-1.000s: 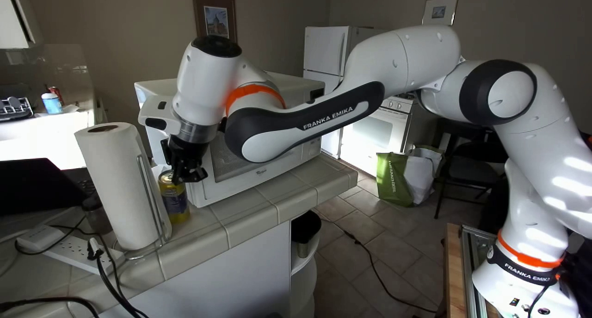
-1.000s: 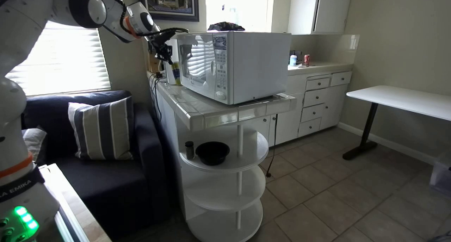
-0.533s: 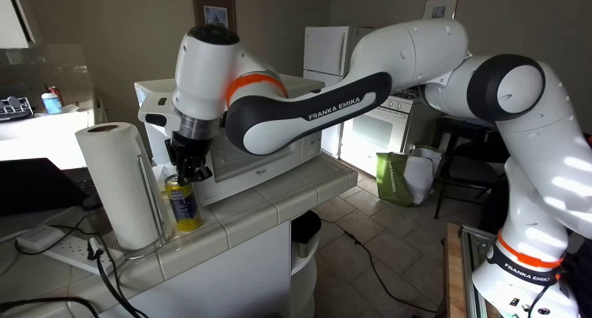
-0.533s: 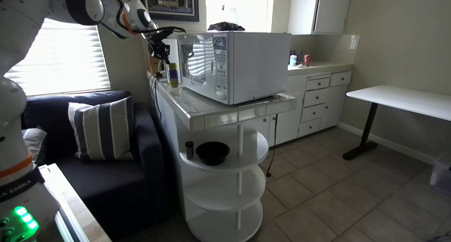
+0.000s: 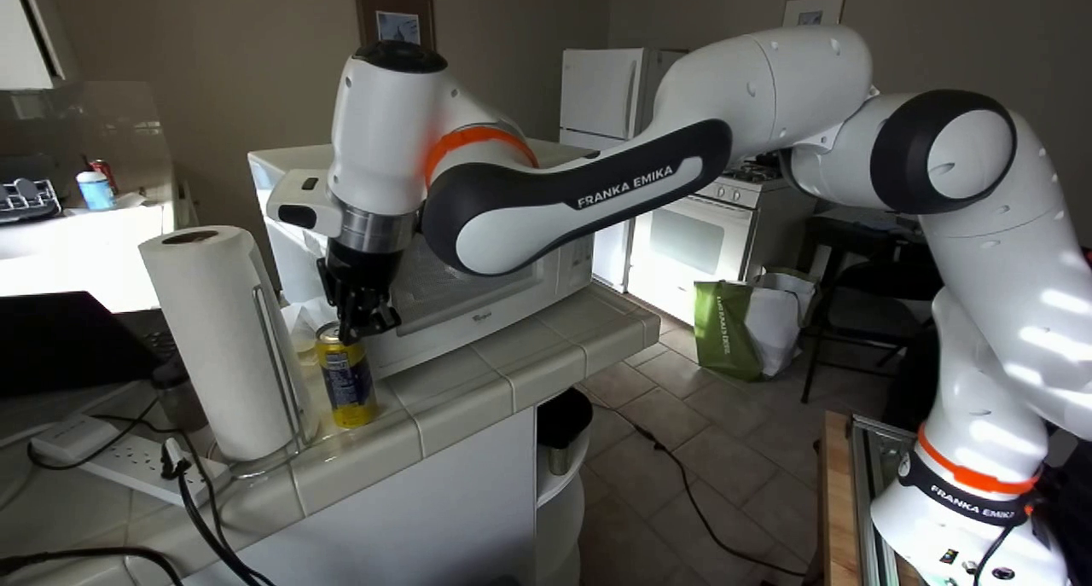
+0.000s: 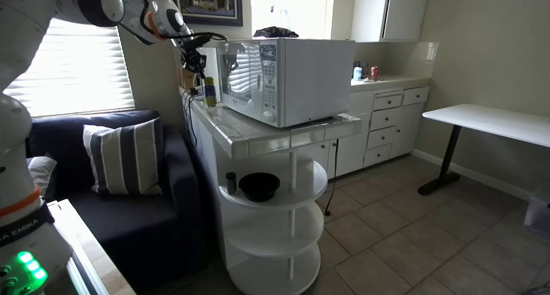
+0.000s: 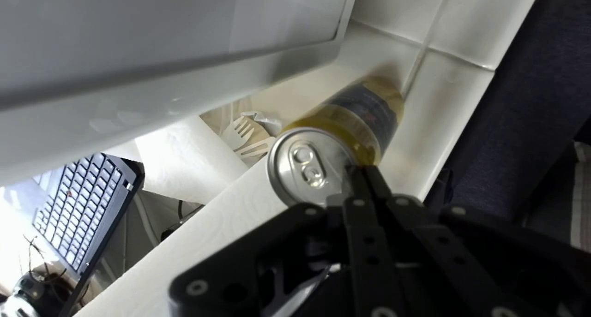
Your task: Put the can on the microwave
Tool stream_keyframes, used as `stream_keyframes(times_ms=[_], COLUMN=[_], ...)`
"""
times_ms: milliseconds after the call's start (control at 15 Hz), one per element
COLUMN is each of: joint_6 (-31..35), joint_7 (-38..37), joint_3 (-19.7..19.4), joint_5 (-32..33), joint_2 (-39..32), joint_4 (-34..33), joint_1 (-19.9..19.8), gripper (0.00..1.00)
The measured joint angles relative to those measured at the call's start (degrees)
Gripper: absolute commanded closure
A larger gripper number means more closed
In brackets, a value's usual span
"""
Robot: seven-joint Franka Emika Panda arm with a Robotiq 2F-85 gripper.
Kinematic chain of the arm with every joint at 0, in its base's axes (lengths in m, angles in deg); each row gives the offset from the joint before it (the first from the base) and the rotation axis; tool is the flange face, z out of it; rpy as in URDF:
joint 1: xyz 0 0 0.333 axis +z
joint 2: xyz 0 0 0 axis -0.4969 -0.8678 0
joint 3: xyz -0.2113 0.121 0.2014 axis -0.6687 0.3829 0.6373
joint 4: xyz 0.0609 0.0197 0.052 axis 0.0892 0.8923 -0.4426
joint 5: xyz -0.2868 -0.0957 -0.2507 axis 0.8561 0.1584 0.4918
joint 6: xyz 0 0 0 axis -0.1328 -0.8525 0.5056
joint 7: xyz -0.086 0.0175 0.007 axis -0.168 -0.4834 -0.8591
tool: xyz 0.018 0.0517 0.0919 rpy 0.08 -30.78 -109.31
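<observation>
Gold-and-blue drink can [image 5: 348, 390], standing on tiled countertop [image 5: 456, 374] beside paper towel roll [image 5: 220, 347], near white microwave [image 6: 318, 80] | Robotiq gripper [image 7: 366, 170]: jaws together, nothing seen between, just beside can top | Handling advised: raise clear, spread jaws wide, straddle can centrally, close, lift straight.

In an exterior view I see a pale tiled counter [image 5: 461, 381] slanting up from the lower left of the frame. Down in that corner lies a white power strip [image 5: 132, 471], and next to it stands a paper towel roll [image 5: 223, 347]; then, left of centre, a yellow can [image 5: 348, 383], just beside the big white microwave [image 5: 478, 311].
</observation>
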Motion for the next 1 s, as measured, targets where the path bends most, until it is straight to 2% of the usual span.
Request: stream_keyframes(times_ms=[867,933,1000], joint_6=[0.1,0.2,0.2], joint_7=[-3.5,-3.6,-3.6], joint_3=[-0.2,-0.3,-0.4], joint_5=[-0.4,-0.4,-0.4], joint_2=[5.0,5.3,5.5], joint_4=[7.2,7.6,7.9], joint_1=[-1.2,-1.2,-1.3], gripper=[0.99,0.78,0.73])
